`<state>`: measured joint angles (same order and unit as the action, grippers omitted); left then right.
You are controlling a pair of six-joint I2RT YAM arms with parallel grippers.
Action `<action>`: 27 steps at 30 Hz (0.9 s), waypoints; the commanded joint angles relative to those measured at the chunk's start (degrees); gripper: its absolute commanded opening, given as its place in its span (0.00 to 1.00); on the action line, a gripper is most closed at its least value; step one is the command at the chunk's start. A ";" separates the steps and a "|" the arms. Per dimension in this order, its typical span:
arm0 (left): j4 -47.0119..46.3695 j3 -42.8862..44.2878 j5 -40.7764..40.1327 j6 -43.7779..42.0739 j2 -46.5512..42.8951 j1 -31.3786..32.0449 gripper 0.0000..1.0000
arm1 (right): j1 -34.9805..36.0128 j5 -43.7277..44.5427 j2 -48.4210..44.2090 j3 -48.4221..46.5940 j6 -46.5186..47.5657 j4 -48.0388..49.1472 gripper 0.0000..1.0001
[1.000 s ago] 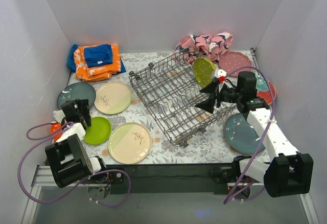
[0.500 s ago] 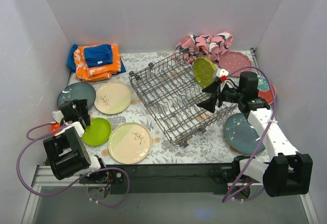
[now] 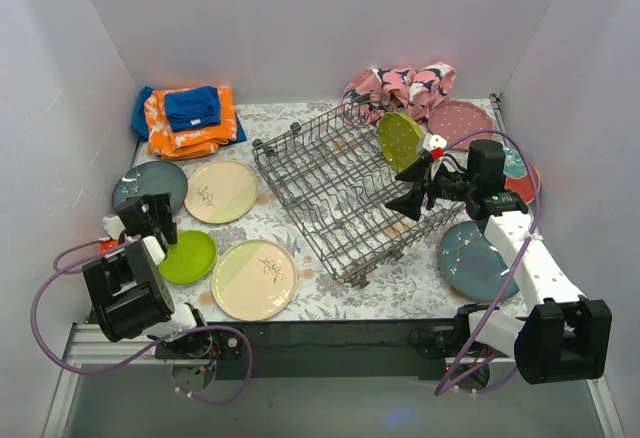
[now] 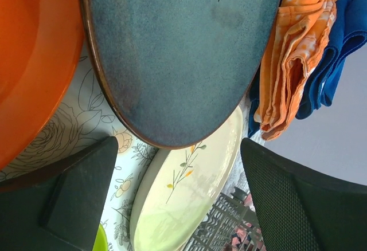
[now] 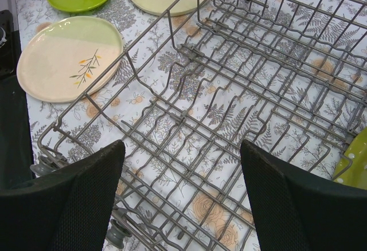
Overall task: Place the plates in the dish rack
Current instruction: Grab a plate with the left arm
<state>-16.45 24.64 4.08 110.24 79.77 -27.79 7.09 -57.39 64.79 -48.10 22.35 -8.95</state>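
Note:
The grey wire dish rack (image 3: 330, 193) sits mid-table, with one lime dotted plate (image 3: 398, 140) standing in its far right end. My right gripper (image 3: 402, 190) hovers open over the rack's right side, and rack wires (image 5: 258, 90) show between its fingers. My left gripper (image 3: 150, 213) is low at the left, open, pointing at a teal plate (image 4: 178, 50) beside an orange plate (image 4: 28, 62) and a cream sprig plate (image 4: 183, 199). Flat on the table lie a lime plate (image 3: 190, 255) and a second cream plate (image 3: 254, 278).
Folded orange and blue cloths (image 3: 188, 118) lie at the back left. A pink-and-navy cloth (image 3: 400, 86) lies behind the rack. At the right are a pink dotted plate (image 3: 460, 118), a teal plate (image 3: 472, 258) and a red-orange plate (image 3: 527, 180). Grey walls enclose the table.
The left arm's body has shifted a little left and its jaws have narrowed slightly. The right gripper has stayed nearly still over the rack.

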 commanded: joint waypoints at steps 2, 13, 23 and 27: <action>-0.68 -0.21 -0.47 0.24 2.41 -0.42 0.87 | -0.50 -0.89 -0.37 0.02 -0.29 1.39 0.86; -2.71 2.60 1.64 -0.37 8.64 -1.04 0.77 | -0.68 -1.06 -0.37 -0.07 -0.29 1.30 0.86; -4.82 2.25 2.16 0.33 11.20 -1.83 0.56 | -0.76 -1.41 -0.20 -0.07 -0.38 1.22 0.86; -5.52 1.99 2.60 0.68 11.03 -1.83 0.43 | -0.76 -1.50 -0.02 -0.16 -0.38 1.30 0.86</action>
<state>-24.29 27.57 7.75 111.90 90.26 -29.19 6.70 -57.47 64.82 -48.07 22.35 -8.95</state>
